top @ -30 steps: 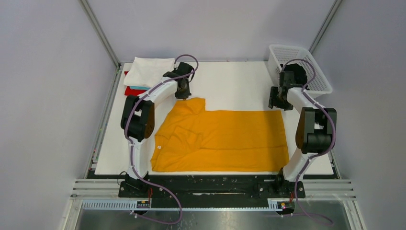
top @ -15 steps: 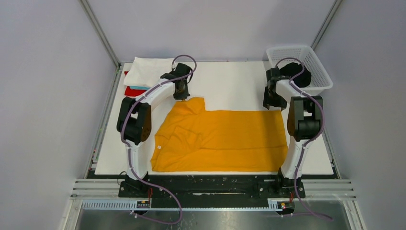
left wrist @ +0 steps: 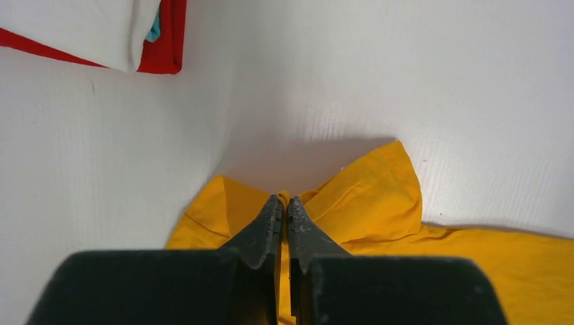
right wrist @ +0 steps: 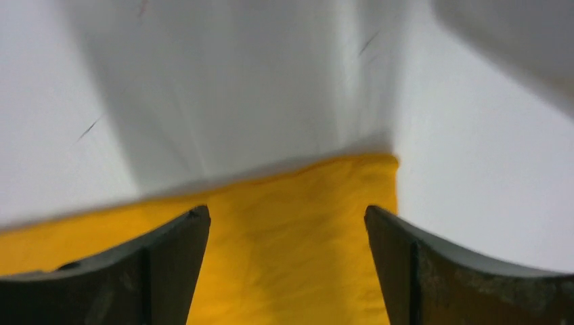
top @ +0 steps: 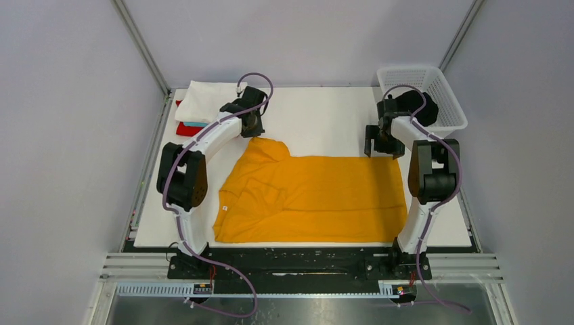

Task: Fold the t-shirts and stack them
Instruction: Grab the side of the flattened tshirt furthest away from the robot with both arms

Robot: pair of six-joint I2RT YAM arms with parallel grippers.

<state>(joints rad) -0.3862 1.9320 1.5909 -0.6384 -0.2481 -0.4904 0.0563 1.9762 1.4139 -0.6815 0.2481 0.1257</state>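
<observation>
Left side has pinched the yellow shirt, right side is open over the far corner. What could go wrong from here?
1. The left gripper holds just a small bunch of sleeve on the yellow shirt; it may slip on lifting.
2. The right gripper is open above the corner, gripping nothing; a lift by one arm alone would likely drag the cloth and skew the fold.

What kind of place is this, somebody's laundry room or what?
Most likely a robotics test cell, not a home: plain grey panel walls enclose a white table, two white-and-black robot arms are bolted at its near edge, and a mustard-yellow cloth t-shirt lies spread out.
</observation>
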